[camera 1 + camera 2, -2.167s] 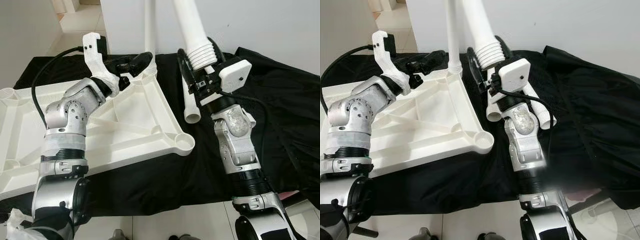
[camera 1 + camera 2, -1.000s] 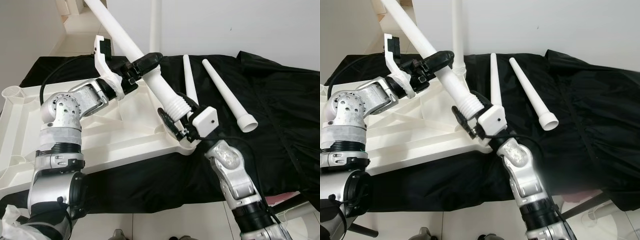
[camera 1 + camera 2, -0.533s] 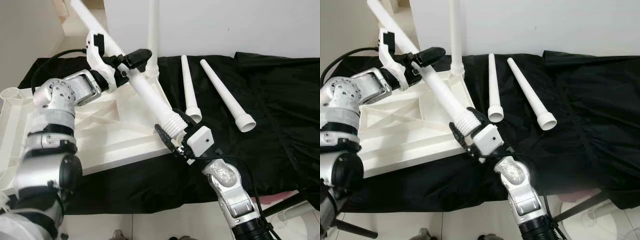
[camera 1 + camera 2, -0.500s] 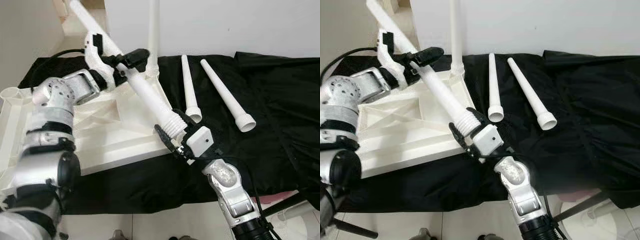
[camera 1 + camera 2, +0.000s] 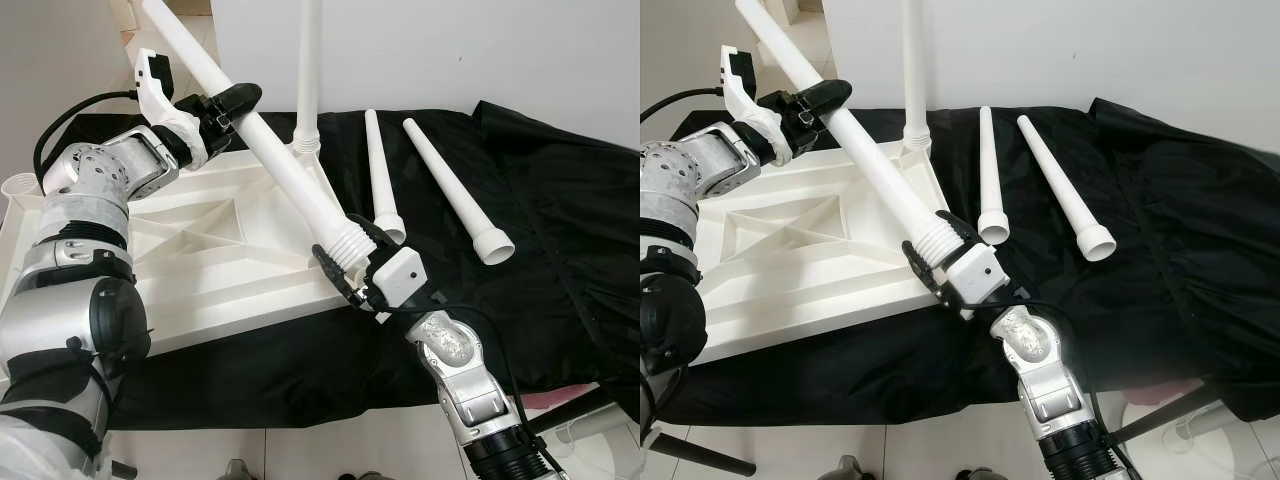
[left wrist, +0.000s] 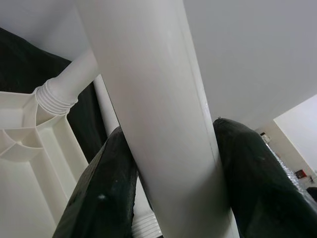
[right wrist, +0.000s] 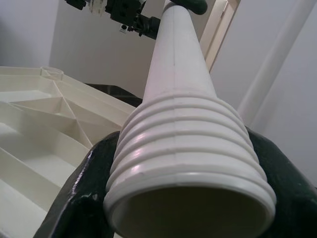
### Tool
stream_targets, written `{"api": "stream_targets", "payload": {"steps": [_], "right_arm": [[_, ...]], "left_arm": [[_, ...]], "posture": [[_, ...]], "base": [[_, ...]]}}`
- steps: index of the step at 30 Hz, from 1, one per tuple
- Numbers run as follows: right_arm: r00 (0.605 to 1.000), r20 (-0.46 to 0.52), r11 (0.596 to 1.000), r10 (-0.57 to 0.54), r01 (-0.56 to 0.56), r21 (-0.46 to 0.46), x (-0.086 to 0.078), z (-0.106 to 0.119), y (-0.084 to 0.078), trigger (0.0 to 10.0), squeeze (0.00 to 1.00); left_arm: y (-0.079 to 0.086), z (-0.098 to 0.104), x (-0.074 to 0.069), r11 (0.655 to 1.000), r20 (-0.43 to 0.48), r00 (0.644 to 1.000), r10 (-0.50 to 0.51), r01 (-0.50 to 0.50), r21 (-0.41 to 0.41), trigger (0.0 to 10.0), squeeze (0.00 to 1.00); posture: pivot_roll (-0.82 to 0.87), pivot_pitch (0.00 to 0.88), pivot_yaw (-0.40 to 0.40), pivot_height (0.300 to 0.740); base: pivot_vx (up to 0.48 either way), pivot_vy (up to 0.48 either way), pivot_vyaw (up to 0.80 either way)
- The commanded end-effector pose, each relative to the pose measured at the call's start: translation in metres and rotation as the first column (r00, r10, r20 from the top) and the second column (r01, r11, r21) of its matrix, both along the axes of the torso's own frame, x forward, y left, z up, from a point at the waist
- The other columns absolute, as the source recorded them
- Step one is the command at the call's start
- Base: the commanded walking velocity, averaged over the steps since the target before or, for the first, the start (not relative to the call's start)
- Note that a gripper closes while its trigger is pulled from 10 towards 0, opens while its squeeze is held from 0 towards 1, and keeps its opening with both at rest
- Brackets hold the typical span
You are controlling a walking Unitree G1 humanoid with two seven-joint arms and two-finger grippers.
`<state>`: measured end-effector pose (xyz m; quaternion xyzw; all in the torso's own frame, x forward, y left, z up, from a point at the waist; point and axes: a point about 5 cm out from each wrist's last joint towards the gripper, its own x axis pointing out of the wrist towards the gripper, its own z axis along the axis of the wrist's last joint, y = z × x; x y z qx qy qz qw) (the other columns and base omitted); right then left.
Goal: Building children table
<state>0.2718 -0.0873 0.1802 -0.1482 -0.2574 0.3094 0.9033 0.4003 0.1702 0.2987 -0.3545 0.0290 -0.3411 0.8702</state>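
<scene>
Table leg held at both ends, ready to be seated in the corner socket

Table leg (image 5: 290, 180) runs slantwise above the upturned tabletop (image 5: 200, 250), which lies underside up on a black cloth (image 5: 560, 230) over the desk. We hold the leg in two places. Our left pincer (image 5: 232, 100) is clamped on the thin upper part, its black fingers (image 6: 106, 193) pressed on either side of the white shaft. Our right pincer (image 5: 345, 275) is clamped on the ribbed, threaded end (image 7: 183, 163), which sits just above the near right corner of the tabletop.

One leg (image 5: 308, 70) already stands upright in the far right corner. Two spare legs (image 5: 445, 180) lie side by side on the cloth, near the tabletop's right edge.

To do this step well, we judge that the leg must first come upright, so that the thread meets the corner socket squarely; entered at this slant it would likely cross-thread or jam. The right pincer should guide the ribbed end into the socket while the left steadies the top and keeps the axis straight. The socket itself is hidden behind the right pincer, so we cannot tell how closely the end is lined up. Pressing sideways could slide the tabletop on the cloth.
</scene>
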Motion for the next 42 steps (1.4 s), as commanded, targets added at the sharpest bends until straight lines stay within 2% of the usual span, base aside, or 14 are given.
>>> {"api": "stream_targets", "payload": {"steps": [1,5,6,7,13,18,19,20,21,25,30,33,36,42], "right_arm": [[0.999,0.030,1.000,0.018,-0.017,-0.012,-0.001,0.003,0.003,10.0,0.00],[1.000,0.017,1.000,0.023,-0.023,-0.012,0.000,0.002,0.004,10.0,0.00],[1.000,-0.007,0.999,0.031,-0.031,0.012,0.000,0.002,0.003,10.0,1.00],[0.999,-0.023,0.999,0.029,-0.029,0.035,0.001,0.001,0.003,10.0,1.00],[0.998,-0.058,0.996,0.011,-0.006,0.092,0.002,0.000,0.000,10.0,1.00],[0.996,-0.084,0.991,-0.044,0.054,0.119,0.009,0.001,-0.012,10.0,1.00],[0.995,-0.084,0.991,-0.056,0.065,0.116,0.011,0.002,-0.014,10.0,0.69],[0.995,-0.084,0.991,-0.056,0.065,0.116,0.011,0.002,-0.014,10.0,0.69],[0.993,-0.095,0.989,-0.075,0.087,0.122,0.015,0.004,-0.016,10.0,0.00],[0.990,-0.110,0.985,-0.092,0.106,0.132,0.019,0.007,-0.016,10.0,0.00],[0.973,-0.200,0.964,-0.112,0.155,0.215,0.032,0.013,-0.012,10.0,0.00],[0.973,-0.205,0.964,-0.109,0.154,0.217,0.034,0.015,-0.011,10.0,0.00],[0.970,-0.221,0.964,-0.105,0.154,0.217,0.039,0.018,-0.004,10.0,0.00],[0.965,-0.235,0.965,-0.118,0.167,0.200,0.044,0.016,0.000,10.0,0.00]], "left_arm": [[-0.001,-0.001,0.001,0.999,0.017,1.000,-0.014,0.014,0.036,0.0,0.00],[0.000,-0.003,0.003,0.999,0.010,1.000,-0.004,0.004,0.038,0.0,0.00],[0.001,-0.003,0.003,1.000,0.002,1.000,0.002,-0.002,0.026,0.0,0.00],[0.002,-0.004,0.004,1.000,-0.004,1.000,0.010,-0.010,0.022,10.0,0.00],[0.005,-0.002,0.005,0.999,-0.003,0.999,0.034,-0.034,0.013,10.0,0.00],[0.008,0.010,0.006,0.995,0.057,0.995,0.077,-0.080,0.053,10.0,0.00],[0.008,0.014,0.006,0.994,0.074,0.994,0.084,-0.088,0.058,10.0,0.00],[0.008,0.014,0.006,0.994,0.074,0.994,0.084,-0.088,0.058,10.0,0.00],[0.008,0.023,0.006,0.992,0.118,0.989,0.095,-0.104,0.073,10.0,0.00],[0.007,0.032,0.005,0.986,0.177,0.977,0.116,-0.135,0.102,10.0,0.00],[-0.005,0.045,0.001,0.971,0.270,0.948,0.169,-0.207,0.122,10.0,0.00],[-0.008,0.046,0.001,0.965,0.288,0.941,0.178,-0.224,0.136,10.0,0.00],[-0.025,0.043,-0.004,0.962,0.341,0.925,0.167,-0.229,0.151,10.0,0.00],[-0.038,0.036,-0.006,0.948,0.368,0.912,0.182,-0.262,0.182,10.0,0.00]], "posture": [[-0.08,0.053,0.009,0.740],[-0.08,0.054,0.009,0.740],[-0.08,0.055,0.009,0.740],[-0.08,0.055,0.009,0.740],[-0.08,0.054,0.011,0.740],[-0.08,0.055,0.016,0.740],[-0.08,0.055,0.016,0.740],[-0.08,0.055,0.016,0.740],[-0.08,0.055,0.016,0.740],[-0.08,0.055,0.016,0.740],[-0.07,0.056,0.008,0.740],[-0.07,0.058,0.006,0.740],[-0.07,0.063,-0.003,0.740],[-0.06,0.065,-0.008,0.740]], "base": [[0.000,0.000,0.00],[0.000,0.000,0.00],[0.000,0.000,0.00],[0.000,0.000,0.00],[0.000,0.000,0.00],[0.000,0.000,0.00],[0.000,0.000,0.00],[0.000,0.000,0.00],[0.000,0.000,0.00],[0.000,0.000,0.00],[0.000,0.000,0.00],[0.000,0.000,0.00],[0.000,0.000,0.00],[0.000,0.000,0.00]]}}
